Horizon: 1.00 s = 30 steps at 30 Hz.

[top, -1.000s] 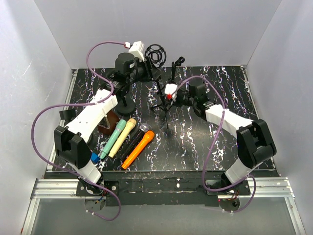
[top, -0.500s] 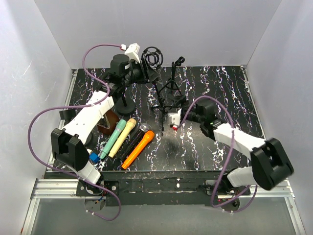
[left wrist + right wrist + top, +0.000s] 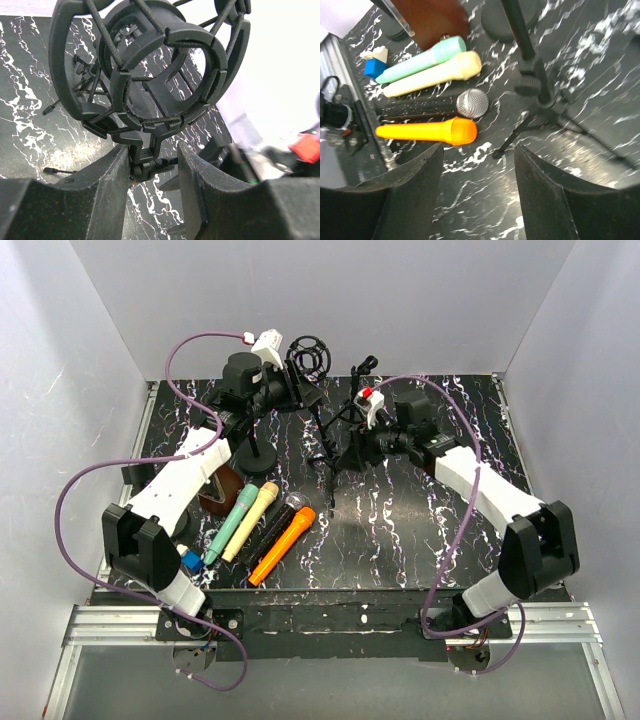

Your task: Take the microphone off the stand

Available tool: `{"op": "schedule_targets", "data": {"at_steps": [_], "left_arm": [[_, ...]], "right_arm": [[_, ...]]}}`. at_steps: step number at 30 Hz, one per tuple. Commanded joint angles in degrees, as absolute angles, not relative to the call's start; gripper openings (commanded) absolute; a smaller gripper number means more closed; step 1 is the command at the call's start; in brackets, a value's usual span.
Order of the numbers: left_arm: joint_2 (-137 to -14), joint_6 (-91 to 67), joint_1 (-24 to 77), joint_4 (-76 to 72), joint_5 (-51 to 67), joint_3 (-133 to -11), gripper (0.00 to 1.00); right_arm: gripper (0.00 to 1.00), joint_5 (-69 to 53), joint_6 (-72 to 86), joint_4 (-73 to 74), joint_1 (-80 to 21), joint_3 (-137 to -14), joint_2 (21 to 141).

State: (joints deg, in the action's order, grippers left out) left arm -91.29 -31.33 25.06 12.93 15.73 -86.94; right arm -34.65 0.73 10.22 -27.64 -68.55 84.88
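Note:
A black ring-shaped shock mount [image 3: 309, 354] tops a stand with tripod legs. No microphone shows inside the ring [image 3: 145, 65]. My left gripper [image 3: 288, 390] is at the mount's lower joint, and its fingers [image 3: 152, 167] pinch that joint from both sides. A black tripod stand [image 3: 340, 435] with an empty clip [image 3: 367, 364] stands beside it. My right gripper [image 3: 358, 447] is open and empty, well above the table beside the stands. Orange [image 3: 425, 131], black [image 3: 472, 103], cream [image 3: 435, 75] and teal [image 3: 420, 60] microphones lie on the table.
The loose microphones lie side by side at the front left, from the teal one [image 3: 232, 523] to the orange one [image 3: 283, 545]. A brown box [image 3: 215, 502] and a small blue block [image 3: 192, 561] sit left of them. White walls enclose the marbled table [image 3: 420, 530].
My right arm shifted a little and rose slightly by the tripod's right side. My left gripper and the shock mount shifted slightly left.

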Motion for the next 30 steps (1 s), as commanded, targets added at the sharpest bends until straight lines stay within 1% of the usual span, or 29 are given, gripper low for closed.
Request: {"op": "schedule_targets", "data": {"at_steps": [1, 6, 12, 17, 20, 30], "left_arm": [[-92.99, -31.64, 24.7, 19.25, 15.03, -85.69, 0.0], [-92.37, -31.29, 24.7, 19.78, 14.77, -84.99, 0.0], [-92.02, -30.67, 24.7, 20.04, 14.59, -84.73, 0.0], [-92.02, -30.32, 24.7, 20.21, 14.85, -84.9, 0.0], [-92.02, -30.06, 24.7, 20.48, 15.03, -85.08, 0.0], [-92.11, -29.62, 24.7, 20.74, 15.12, -85.17, 0.0]], "right_arm": [[0.63, -35.87, 14.32, 13.09, -27.6, -72.59, 88.41], [0.61, -32.52, 16.96, 13.01, -27.07, -76.81, 92.89], [0.54, -35.24, 18.19, 11.87, -26.89, -79.89, 96.76], [0.52, -29.36, 18.37, 13.18, -26.81, -81.12, 98.52], [0.5, -29.18, 18.11, 12.75, -26.63, -81.3, 99.49], [0.49, -31.55, 19.77, 10.37, -26.63, -81.3, 100.37]]}}
